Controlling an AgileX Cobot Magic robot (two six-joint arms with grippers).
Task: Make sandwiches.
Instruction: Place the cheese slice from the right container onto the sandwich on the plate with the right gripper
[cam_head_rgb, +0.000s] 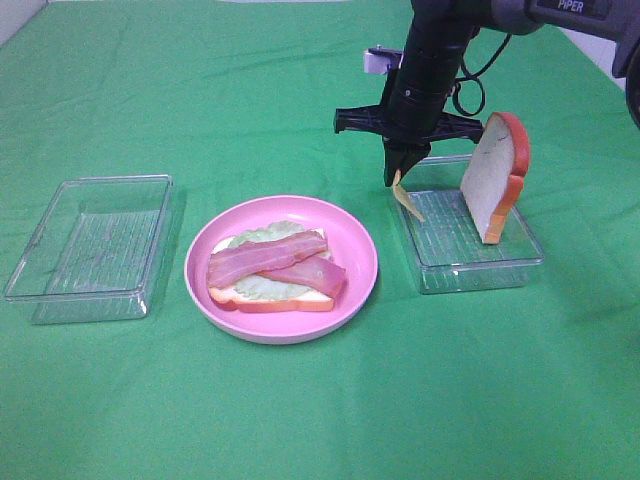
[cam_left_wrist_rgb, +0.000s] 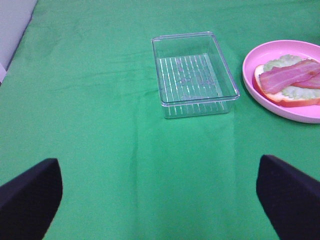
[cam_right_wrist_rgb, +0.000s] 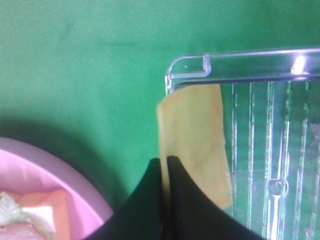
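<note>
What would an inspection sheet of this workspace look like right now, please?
Surface: green cloth, lightly creased.
Job's things: bread slice on the pink plate, topped with lettuce and two bacon strips; second bread slice leaning on edge in the right tray; cheese slice hanging at that tray's plate-side edge.
Clutter: nothing seen; left tray holds nothing.
Grippers: right gripper shut on the cheese slice; left gripper open, over bare cloth.
Cables: black cable looped beside the right arm, off the cloth.
Surroundings: pale strips beyond the cloth's far corners.
</note>
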